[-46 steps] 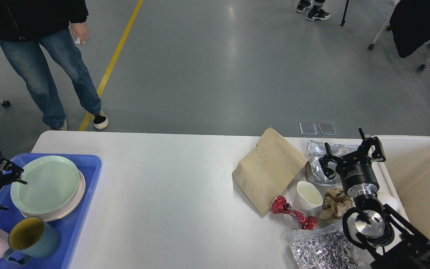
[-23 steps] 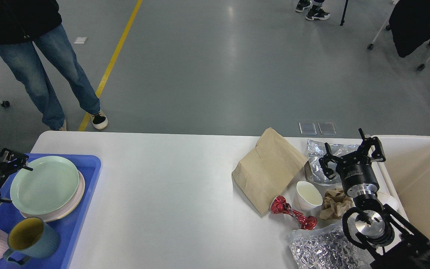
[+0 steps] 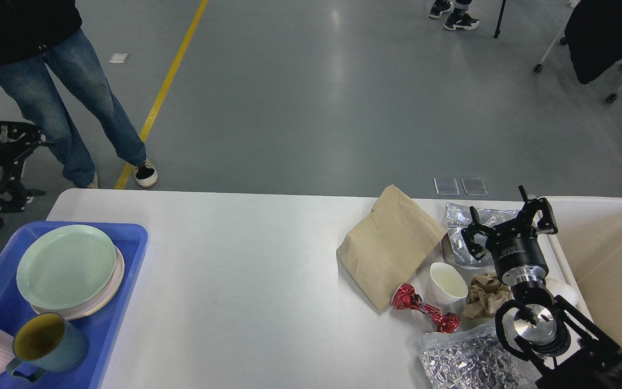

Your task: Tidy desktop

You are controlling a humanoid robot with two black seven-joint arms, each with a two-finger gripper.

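1. Desktop (image 3: 246,270) fills the near half of the view, its long axis running left to right and its rounded far-left corner toward the floor.
2. Left: one blue tray (image 3: 127,237) with two stacked plates (image 3: 65,266) and two mugs (image 3: 46,343).
3. Right: one paper bag (image 3: 389,246), one white cup (image 3: 446,283), one red wrapper (image 3: 424,313), two foil bags (image 3: 459,356), one crumpled paper (image 3: 486,294), and one cream bin (image 3: 613,259) at the edge.
4. The middle lies bare and wide.
5. Right gripper (image 3: 508,227) hangs with fingers spread over the clutter; left gripper (image 3: 19,156) sits beyond the far-left edge, fingers spread, empty.
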